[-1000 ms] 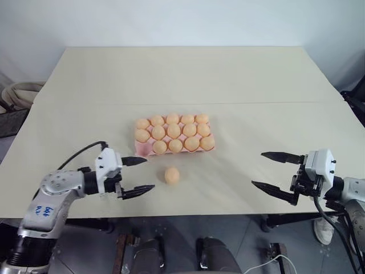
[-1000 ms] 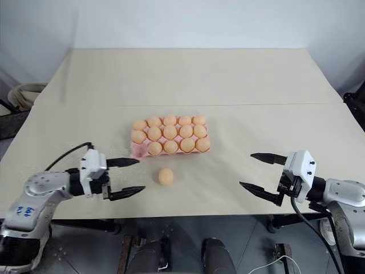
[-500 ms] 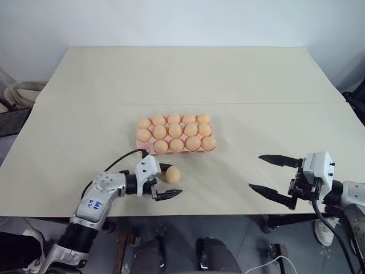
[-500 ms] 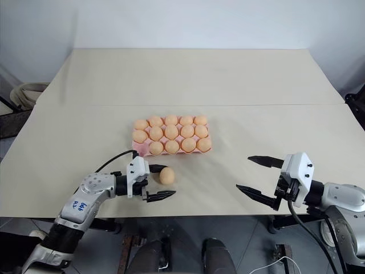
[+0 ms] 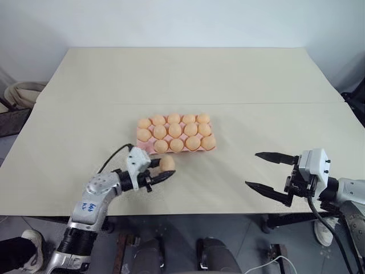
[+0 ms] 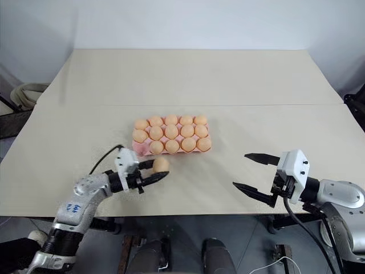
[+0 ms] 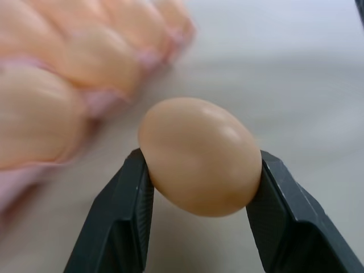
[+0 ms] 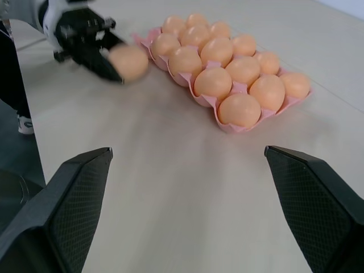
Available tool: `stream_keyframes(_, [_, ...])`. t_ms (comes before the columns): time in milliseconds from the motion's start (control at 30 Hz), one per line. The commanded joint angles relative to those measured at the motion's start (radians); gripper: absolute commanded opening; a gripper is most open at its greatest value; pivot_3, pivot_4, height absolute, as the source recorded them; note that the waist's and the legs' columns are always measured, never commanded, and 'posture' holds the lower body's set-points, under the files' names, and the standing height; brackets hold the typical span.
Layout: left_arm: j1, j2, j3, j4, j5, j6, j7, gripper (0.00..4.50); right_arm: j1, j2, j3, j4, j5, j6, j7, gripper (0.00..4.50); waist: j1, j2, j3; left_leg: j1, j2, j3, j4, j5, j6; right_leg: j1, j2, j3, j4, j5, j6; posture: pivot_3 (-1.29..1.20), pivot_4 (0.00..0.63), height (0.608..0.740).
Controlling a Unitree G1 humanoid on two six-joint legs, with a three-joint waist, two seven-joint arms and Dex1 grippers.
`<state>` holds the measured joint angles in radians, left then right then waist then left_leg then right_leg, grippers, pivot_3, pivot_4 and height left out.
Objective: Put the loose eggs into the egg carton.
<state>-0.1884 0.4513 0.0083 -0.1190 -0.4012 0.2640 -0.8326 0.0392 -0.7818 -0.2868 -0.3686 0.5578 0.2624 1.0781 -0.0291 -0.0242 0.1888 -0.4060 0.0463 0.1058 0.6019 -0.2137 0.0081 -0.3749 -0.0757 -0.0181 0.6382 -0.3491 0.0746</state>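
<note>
One loose egg (image 5: pixel 167 164), pale orange-tan, is pinched between the two black fingers of my left gripper (image 5: pixel 164 170). In the left wrist view the egg (image 7: pixel 199 156) sits between both fingers (image 7: pixel 122 216), low over the table. It is just in front of the near-left corner of the pink egg carton (image 5: pixel 142 149). Eggs fill the carton's other cups, while that corner cup shows bare pink. My right gripper (image 5: pixel 252 169) hangs open to the right, well away from the carton, with nothing in it.
The beige table (image 5: pixel 188 74) spreads wide beyond the carton, with a seam running across it behind the carton. Its front edge lies just below both grippers. A coiled hose (image 5: pixel 20 91) lies on the floor past the left edge.
My left gripper swung in from the left around the loose egg, shut on it and shifted it a little toward the carton. The right gripper has stayed in place, open.
</note>
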Motion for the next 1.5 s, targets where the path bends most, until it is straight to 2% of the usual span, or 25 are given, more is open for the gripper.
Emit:
stream_keyframes(33, [0.046,0.029,0.134,-0.126,-0.132,0.041,0.004,2.06,-0.017,0.001,0.009,0.015,0.000,-0.016,0.006,4.50,0.001,0.000,0.000,0.000,0.000,0.000,0.000,0.000,0.000,0.000,0.000,0.000,0.000,0.000,0.000,0.00,0.150,0.740])
stream_keyframes(167, [0.011,0.021,0.190,-0.094,-0.096,0.051,0.120,2.06,-0.048,0.011,0.042,0.039,-0.010,-0.025,0.007,4.50,0.004,0.000,0.000,0.000,-0.001,0.000,0.002,0.000,0.000,0.001,0.000,0.000,0.001,0.000,0.000,0.00,0.150,0.740])
stream_keyframes(333, [-0.120,0.000,0.094,0.081,0.072,0.011,0.216,2.06,-0.092,0.014,0.075,0.061,-0.012,-0.031,0.012,4.50,0.011,0.000,0.000,0.000,-0.002,0.000,0.007,-0.003,-0.002,0.003,-0.001,0.000,0.000,0.002,0.002,0.00,0.150,0.740])
stream_keyframes(467, [-0.190,-0.016,0.045,0.156,0.104,0.009,0.197,2.06,-0.109,0.013,0.084,0.066,-0.013,-0.035,0.014,4.50,0.016,0.000,0.000,-0.002,-0.002,0.001,0.008,-0.004,-0.001,0.002,-0.002,0.001,-0.001,0.004,0.003,0.00,0.150,0.740])
stream_keyframes(567, [-0.197,-0.007,0.042,0.151,0.115,0.017,0.202,2.86,-0.111,0.013,0.079,0.062,-0.010,-0.036,0.013,4.50,0.016,0.000,0.000,-0.003,-0.001,0.001,0.007,-0.004,0.000,0.000,-0.001,0.000,-0.002,0.003,0.002,0.00,0.150,0.740])
stream_keyframes(733, [-0.141,0.034,0.095,0.090,0.092,0.031,0.195,4.48,-0.100,0.015,0.072,0.064,-0.010,-0.044,0.013,4.50,0.014,0.000,0.000,-0.003,0.000,0.001,0.006,-0.003,0.001,0.000,0.000,0.000,-0.001,0.002,0.001,0.00,0.150,0.740])
stream_keyframes(900, [-0.060,0.086,0.169,0.019,0.059,-0.014,0.163,4.48,-0.101,0.022,0.080,0.069,-0.014,-0.050,0.010,4.50,0.002,0.000,0.000,-0.003,0.000,0.001,0.006,-0.005,-0.002,0.000,0.000,0.000,-0.001,0.002,0.001,0.00,0.150,0.740])
stream_keyframes(1133, [0.127,0.224,0.303,-0.014,0.019,-0.156,-0.026,4.48,-0.097,-0.002,0.053,0.117,-0.020,-0.077,0.049,4.50,-0.001,0.000,0.000,-0.002,0.000,0.001,0.003,-0.006,-0.003,0.000,-0.001,0.000,-0.002,0.001,-0.001,0.00,0.150,0.740])
stream_keyframes(1300, [0.228,0.297,0.363,-0.026,-0.004,-0.145,-0.088,4.48,-0.109,-0.013,0.026,0.174,-0.029,-0.111,0.062,4.50,0.001,0.000,0.000,-0.001,0.000,0.001,-0.004,-0.006,-0.004,-0.001,-0.002,0.000,-0.009,0.001,-0.002,0.00,0.150,0.740])
stream_keyframes(1500, [0.239,0.310,0.375,-0.030,0.010,-0.174,-0.085,4.48,-0.130,-0.018,0.016,0.241,-0.043,-0.148,0.077,4.50,0.000,0.000,0.000,-0.002,-0.001,0.001,-0.008,-0.007,-0.005,-0.001,-0.002,0.000,-0.013,0.001,-0.002,0.00,0.150,0.740])
